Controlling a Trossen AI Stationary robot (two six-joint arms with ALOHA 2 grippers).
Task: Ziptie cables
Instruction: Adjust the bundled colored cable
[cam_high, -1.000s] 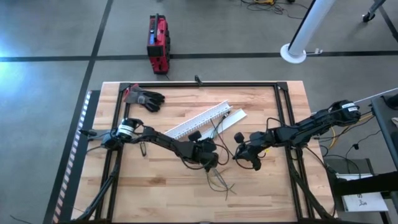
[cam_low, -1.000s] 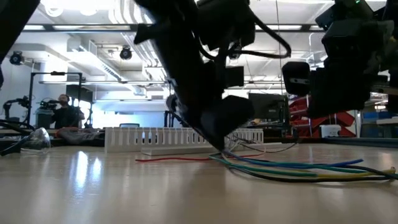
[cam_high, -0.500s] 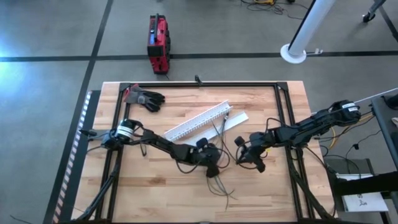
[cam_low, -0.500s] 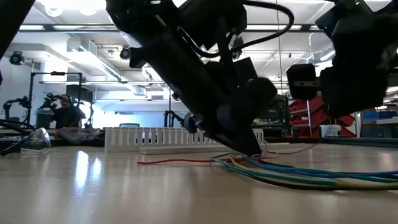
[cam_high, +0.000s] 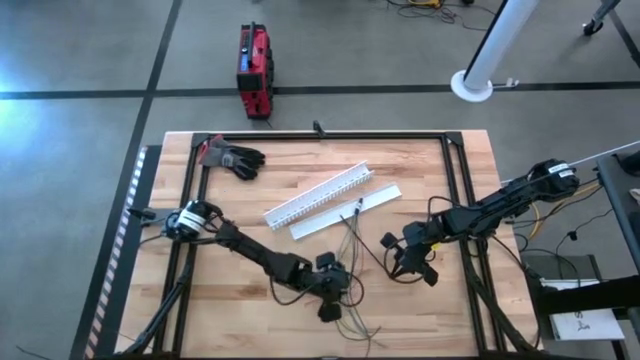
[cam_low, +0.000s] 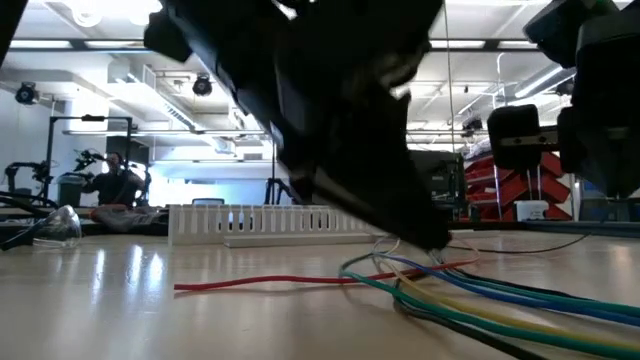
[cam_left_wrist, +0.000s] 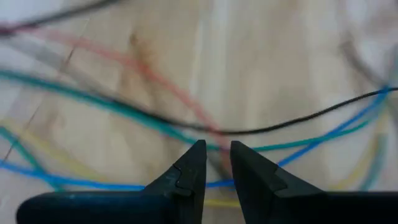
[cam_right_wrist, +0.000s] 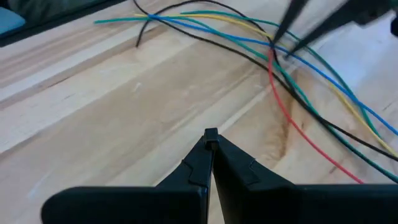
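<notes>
Left wrist view — your left claw (cam_left_wrist: 216, 151) sits low over the cables (cam_left_wrist: 124, 112), fingers a narrow gap apart, nothing between them. Your right claw (cam_right_wrist: 210, 138) hovers pressed together over bare wood — the cables fan across the surface (cam_high: 240, 230) near the white channel (cam_high: 318, 194).

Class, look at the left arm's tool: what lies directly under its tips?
Under the left tool, nearly shut, the cables cross on bare wooden table: black, teal, blue, reddish and yellow strands. Where they pass beneath the fingers they are hidden.
</notes>
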